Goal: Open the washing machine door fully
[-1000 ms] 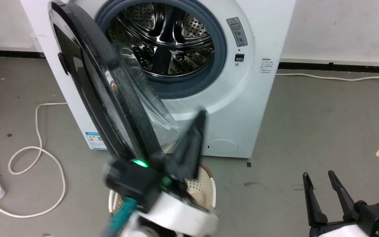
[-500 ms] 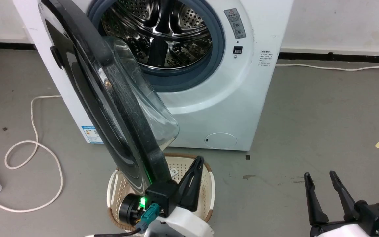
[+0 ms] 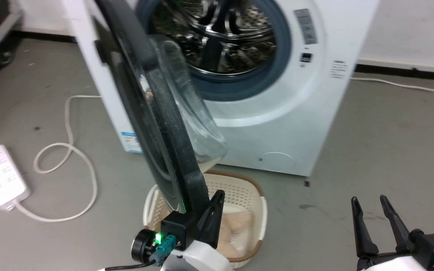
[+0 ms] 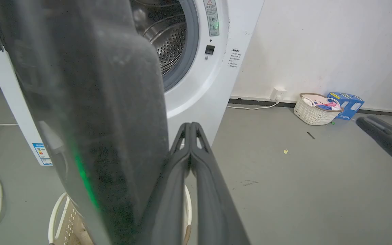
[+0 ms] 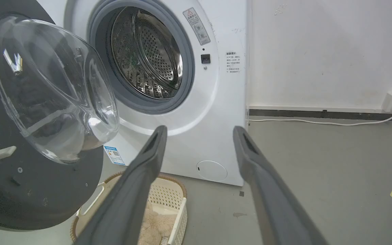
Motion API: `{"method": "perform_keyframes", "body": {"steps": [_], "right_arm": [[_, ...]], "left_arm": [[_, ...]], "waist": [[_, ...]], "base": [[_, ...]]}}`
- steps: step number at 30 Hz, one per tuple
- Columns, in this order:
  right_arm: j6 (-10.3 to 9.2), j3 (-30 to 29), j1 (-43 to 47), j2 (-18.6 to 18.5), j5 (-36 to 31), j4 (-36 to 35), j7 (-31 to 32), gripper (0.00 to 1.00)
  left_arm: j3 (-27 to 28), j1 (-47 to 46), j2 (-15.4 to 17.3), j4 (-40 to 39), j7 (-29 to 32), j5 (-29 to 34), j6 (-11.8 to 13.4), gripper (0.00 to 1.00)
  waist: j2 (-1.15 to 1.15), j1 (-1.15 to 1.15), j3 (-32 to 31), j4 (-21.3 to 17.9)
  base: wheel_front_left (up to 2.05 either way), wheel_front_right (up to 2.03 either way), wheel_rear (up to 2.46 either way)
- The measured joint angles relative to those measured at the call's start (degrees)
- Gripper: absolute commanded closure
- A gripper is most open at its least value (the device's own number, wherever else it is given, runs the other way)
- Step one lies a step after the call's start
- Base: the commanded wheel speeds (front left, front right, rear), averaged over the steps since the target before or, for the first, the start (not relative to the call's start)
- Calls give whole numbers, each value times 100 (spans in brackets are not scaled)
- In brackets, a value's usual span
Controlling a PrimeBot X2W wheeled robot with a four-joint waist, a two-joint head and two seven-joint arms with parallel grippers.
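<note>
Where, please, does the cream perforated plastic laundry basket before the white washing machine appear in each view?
Head view: the cream perforated plastic laundry basket sits bottom centre, beneath the black-rimmed round door's lower edge.
Left wrist view: basket bottom left, mostly behind that door.
Right wrist view: basket bottom, left of centre, beside the door's lower rim.
Shared landmark: the small blue label low on the white washing machine.

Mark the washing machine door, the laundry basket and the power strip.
washing machine door (image 5: pixel 53 92), right wrist view, glass bowl.
laundry basket (image 3: pixel 236 190), head view, perforated inner wall.
power strip (image 3: pixel 2 177), head view, top face.
</note>
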Motion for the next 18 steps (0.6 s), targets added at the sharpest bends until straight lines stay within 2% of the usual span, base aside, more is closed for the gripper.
{"method": "perform_keyframes", "body": {"steps": [8, 13, 18], "right_arm": [[0, 10, 9, 0, 14, 25, -16, 0], [0, 123, 10, 1, 42, 34, -16, 0], [0, 134, -3, 2, 20, 4, 10, 0]], "left_arm": [[41, 180, 82, 27, -22, -123, 19, 100], [257, 318, 335, 12, -22, -203, 80, 100], [700, 341, 667, -105, -22, -319, 191, 100]], "waist": [[0, 0, -33, 668], [0, 0, -57, 1129], [0, 0, 31, 1521]], "base": [[0, 0, 0], [0, 0, 0], [0, 0, 0]]}}
